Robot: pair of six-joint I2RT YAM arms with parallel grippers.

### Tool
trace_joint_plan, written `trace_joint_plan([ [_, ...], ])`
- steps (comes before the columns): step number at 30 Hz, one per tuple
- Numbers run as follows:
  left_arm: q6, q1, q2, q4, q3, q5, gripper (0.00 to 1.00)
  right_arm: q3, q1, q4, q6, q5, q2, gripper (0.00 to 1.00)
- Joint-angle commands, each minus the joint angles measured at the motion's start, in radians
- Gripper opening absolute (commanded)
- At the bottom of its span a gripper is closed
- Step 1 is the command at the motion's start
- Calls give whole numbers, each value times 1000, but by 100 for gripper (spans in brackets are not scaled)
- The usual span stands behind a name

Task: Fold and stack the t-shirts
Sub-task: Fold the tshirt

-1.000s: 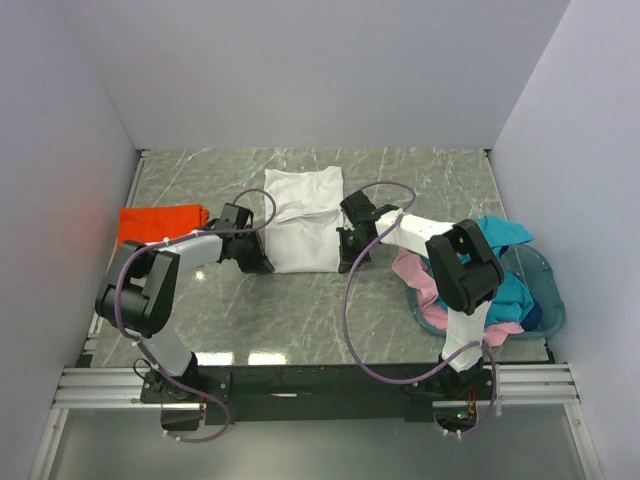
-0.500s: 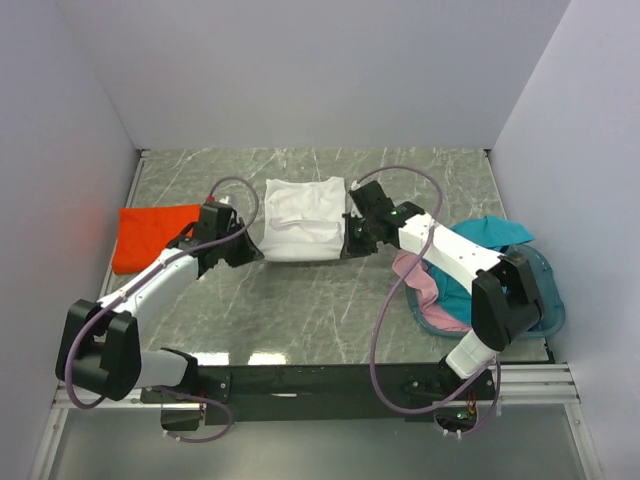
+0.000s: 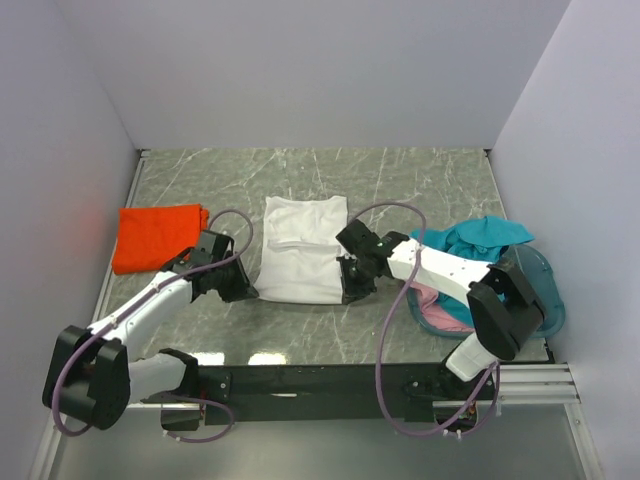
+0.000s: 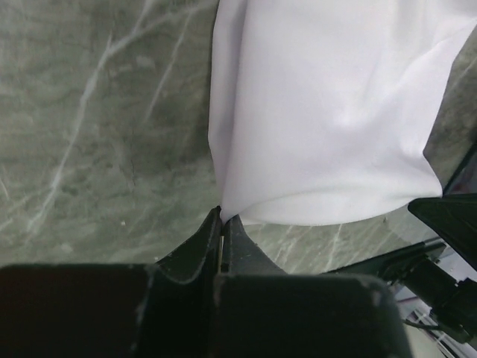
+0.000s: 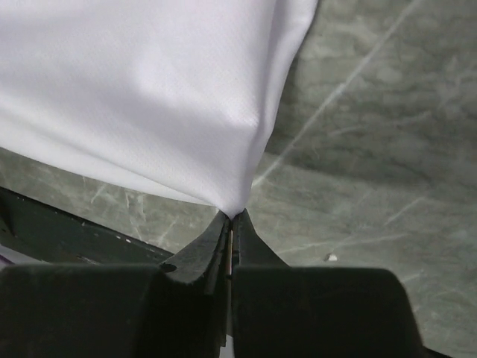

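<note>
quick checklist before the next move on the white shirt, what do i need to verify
1. The left gripper is shut on a near corner of the white shirt: ok.
2. The right gripper is shut on the other near corner: ok.
3. Both corners level in the top view: ok.
4. Cloth smooth: not ok, a crease crosses it.
5. The orange shirt is out of the way: ok, apart on the left.
6. Layers pinched: cannot tell.

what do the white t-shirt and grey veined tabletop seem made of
The white folded t-shirt: soft matte cloth, likely cotton; it drapes and puckers at the pinched corners. The grey veined tabletop: polished marble or marble-look laminate; pale veins, glossy sheen.
</note>
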Motion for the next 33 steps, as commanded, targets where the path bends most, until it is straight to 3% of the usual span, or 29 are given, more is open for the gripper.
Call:
trace_joint_plan([
  [1, -39, 0, -47, -74, -14, -15, 0, -42, -3, -82, 30, 56, -87, 0],
  [11, -59, -5, -169, -193, -2, 25, 0, -105, 3, -152, 73, 33, -225, 0],
  [20, -114, -11, -289, -318, 90, 69, 0, -18, 58, -277, 154, 42, -348, 0],
  [33, -79, -8, -69, -141, 273, 2, 0, 180, 11, -272, 88, 233, -227, 0],
])
